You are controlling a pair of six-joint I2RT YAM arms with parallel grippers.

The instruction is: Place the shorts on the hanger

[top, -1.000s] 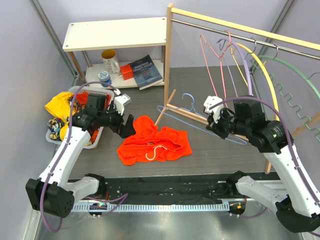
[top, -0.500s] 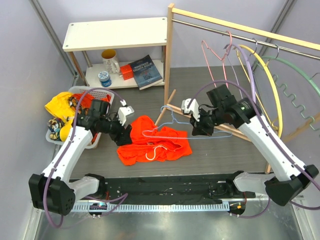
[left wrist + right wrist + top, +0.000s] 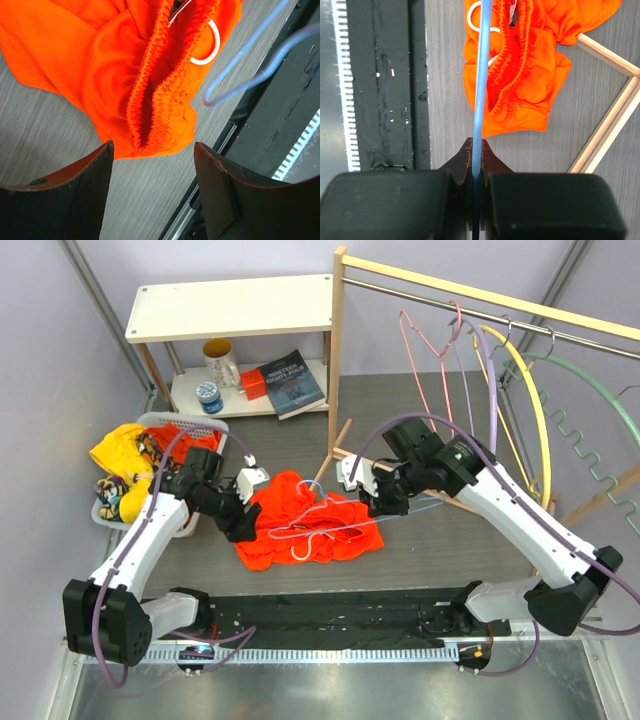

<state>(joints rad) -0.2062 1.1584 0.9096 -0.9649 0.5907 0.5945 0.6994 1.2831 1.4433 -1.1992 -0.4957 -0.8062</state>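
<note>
The orange shorts [image 3: 315, 525] lie crumpled on the table between the arms, with the white drawstring [image 3: 207, 47] looped at the waistband. My right gripper [image 3: 383, 505] is shut on the light-blue hanger [image 3: 340, 528] and holds it low over the shorts, the wire reaching left across them. In the right wrist view the wire [image 3: 481, 75] runs straight out from the closed gripper [image 3: 477, 150], over the shorts [image 3: 520, 75]. My left gripper [image 3: 243, 518] is open and empty at the shorts' left edge. In its wrist view the gripper [image 3: 152, 165] has the elastic waistband [image 3: 145, 95] just beyond it.
A wooden clothes rack [image 3: 340, 360] stands at the back right with pink, lilac, yellow and green hangers; its base bars [image 3: 610, 125] lie on the table right of the shorts. A basket [image 3: 185, 520] with a yellow garment sits far left. A shelf [image 3: 230, 305] holds a mug and a book.
My right arm has swung left and down, carrying the blue hanger from near the rack to over the shorts. My left gripper has shifted nearer, to the shorts' left edge, still open.
</note>
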